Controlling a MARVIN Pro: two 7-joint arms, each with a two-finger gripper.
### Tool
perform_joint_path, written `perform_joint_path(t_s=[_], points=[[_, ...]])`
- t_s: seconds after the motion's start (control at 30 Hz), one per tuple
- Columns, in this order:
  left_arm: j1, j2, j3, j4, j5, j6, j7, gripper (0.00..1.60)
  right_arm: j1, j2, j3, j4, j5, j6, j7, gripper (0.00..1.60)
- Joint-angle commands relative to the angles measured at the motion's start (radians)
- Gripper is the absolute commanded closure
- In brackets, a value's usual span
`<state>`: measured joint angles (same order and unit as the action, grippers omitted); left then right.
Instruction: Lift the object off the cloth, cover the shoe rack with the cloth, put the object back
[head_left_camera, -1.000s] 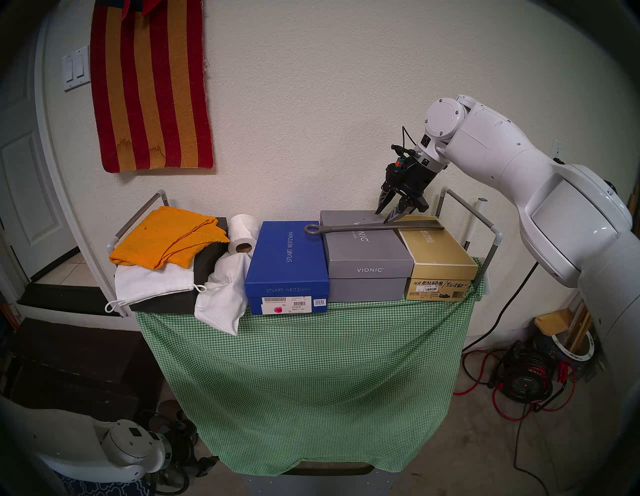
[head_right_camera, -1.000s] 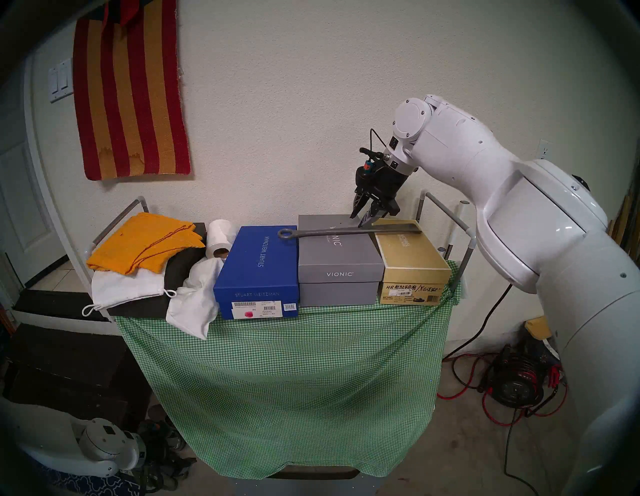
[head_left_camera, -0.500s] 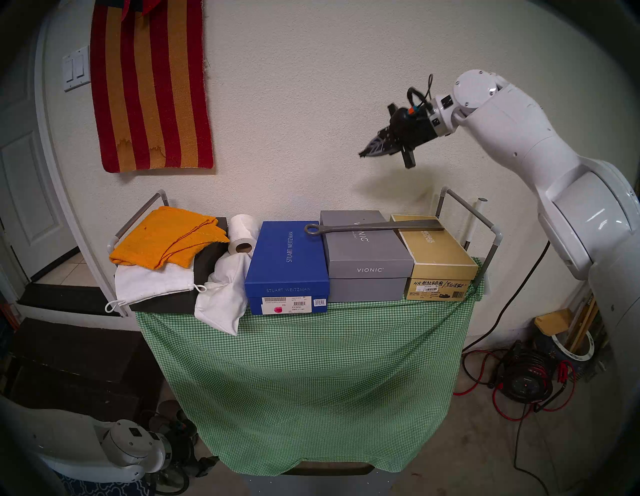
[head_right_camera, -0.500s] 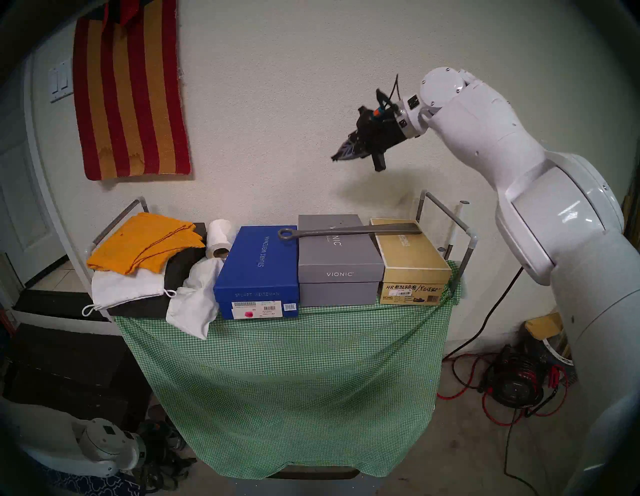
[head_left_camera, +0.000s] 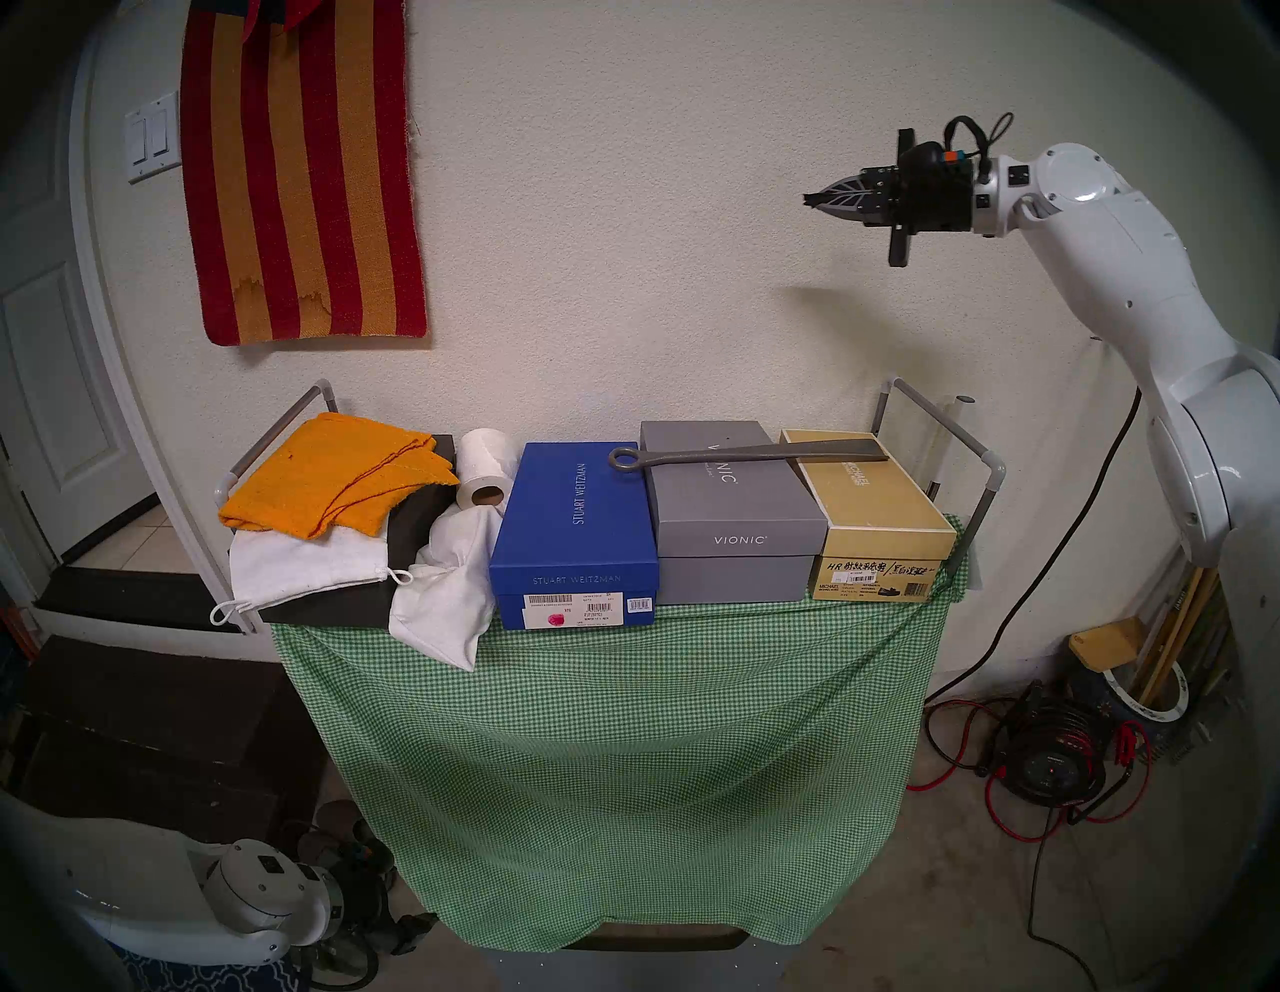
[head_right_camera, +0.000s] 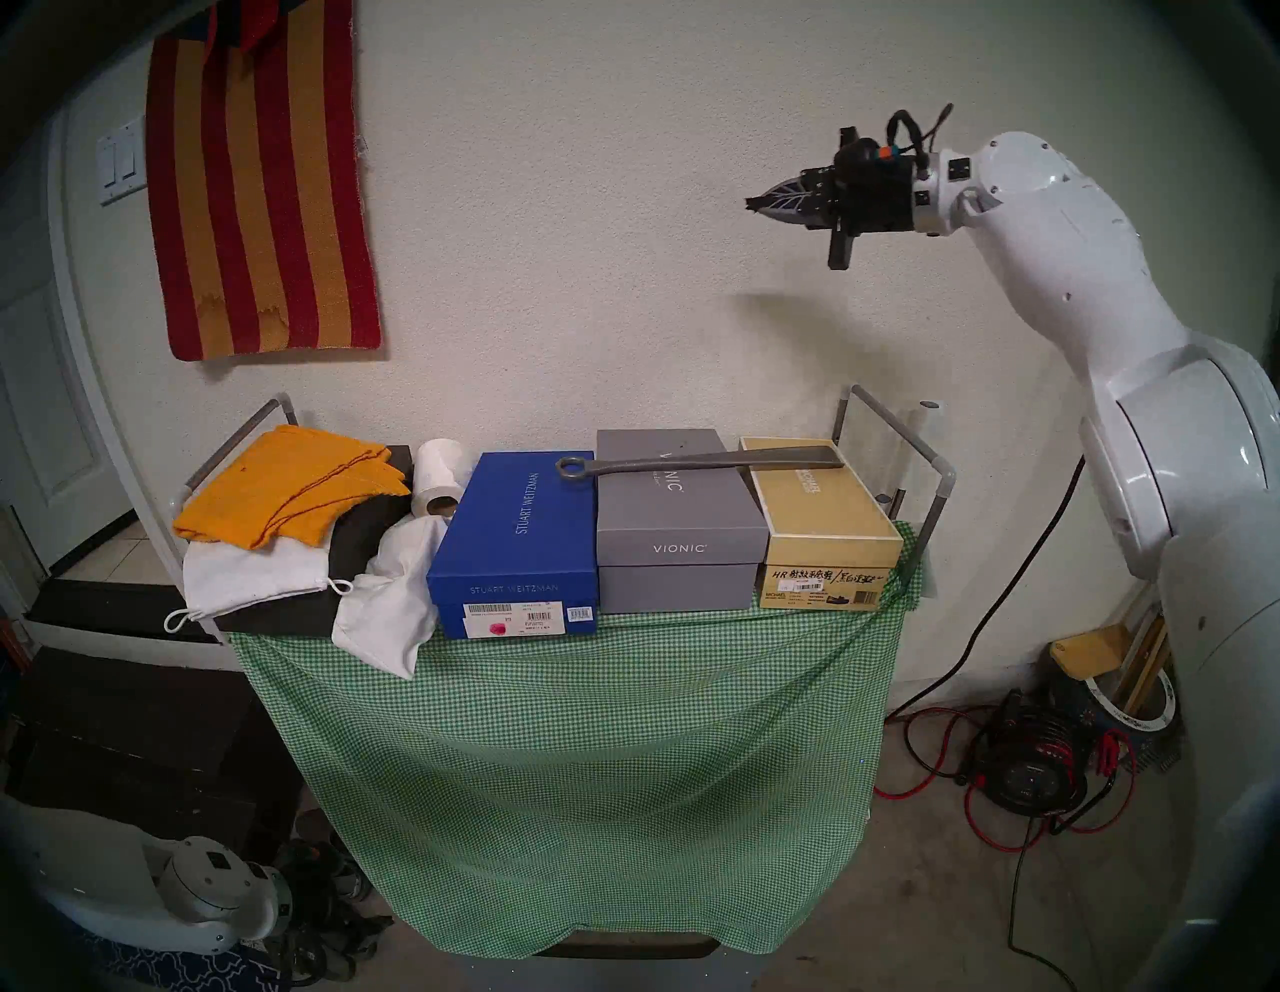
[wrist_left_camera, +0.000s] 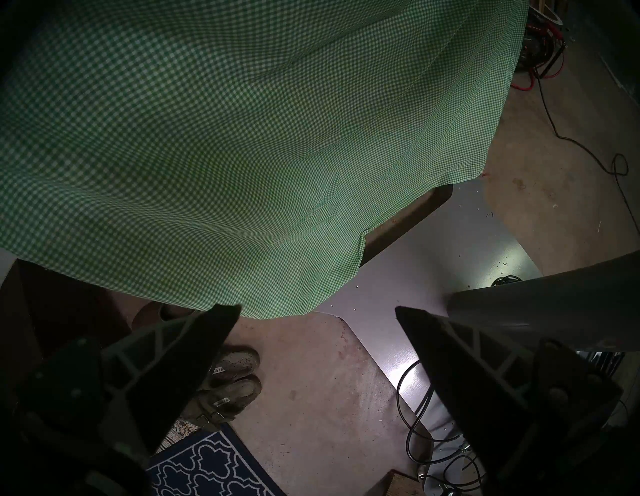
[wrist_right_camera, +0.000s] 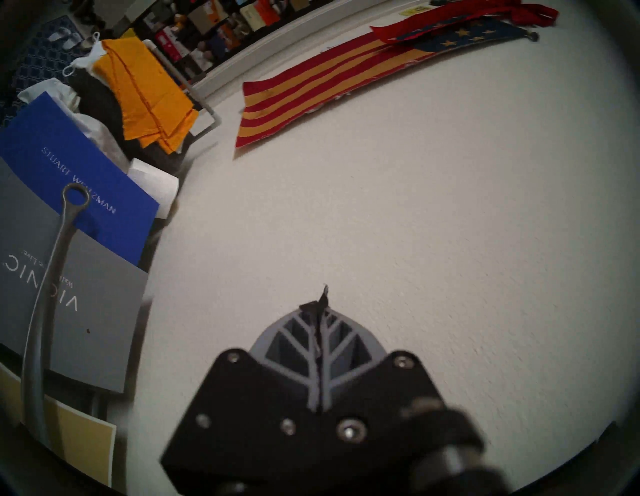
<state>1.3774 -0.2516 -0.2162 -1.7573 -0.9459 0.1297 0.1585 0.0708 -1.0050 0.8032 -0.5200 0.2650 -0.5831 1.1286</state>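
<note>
The grey metal bar (head_left_camera: 748, 455) lies flat across the tops of the blue, grey and gold shoe boxes, ring eye to the left; it also shows in the right wrist view (wrist_right_camera: 45, 284). The green-and-white check cloth (head_left_camera: 623, 748) hangs down over the front of the shoe rack (head_left_camera: 990, 478), under the boxes; it covers much of the upper part of the left wrist view (wrist_left_camera: 225, 138). My right gripper (head_left_camera: 810, 199) is shut and empty, high near the wall, above and right of the bar. My left gripper (wrist_left_camera: 317, 311) is open, low by the cloth's bottom hem.
A folded orange towel (head_left_camera: 332, 478), white bags and a paper roll (head_left_camera: 485, 464) lie on the rack's left part. A red-and-gold striped rug (head_left_camera: 298, 173) hangs on the wall. A cable reel (head_left_camera: 1053, 755) and cords lie on the floor at right; shoes (wrist_left_camera: 228, 384) lie below the cloth.
My right gripper let go of the bar, shut, and rose up and to the right, away from the boxes. The bar stays lying on the boxes. The left arm has not moved.
</note>
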Motion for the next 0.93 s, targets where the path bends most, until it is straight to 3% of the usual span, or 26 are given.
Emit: perform_joint_path(t_s=[0.0,0.63,0.67,0.9], points=[[-0.002,-0.001,-0.001,-0.001,0.000,0.000,0.000,0.00,-0.040,0.104,0.060,-0.012,0.047,-0.045,-0.031,1.60],[-0.006,-0.001,0.004,-0.001,0.000,-0.001,0.000,0.00,-0.177,0.176,0.176,-0.094,0.148,-0.168,-0.066,1.60],[-0.006,-0.001,0.004,-0.001,0.000,-0.001,0.000,0.00,-0.190,0.181,0.189,-0.109,0.160,-0.186,-0.068,0.80],[-0.008,-0.001,0.006,-0.001,0.000,-0.001,0.000,0.00,-0.239,0.196,0.222,-0.155,0.198,-0.231,-0.077,0.80]])
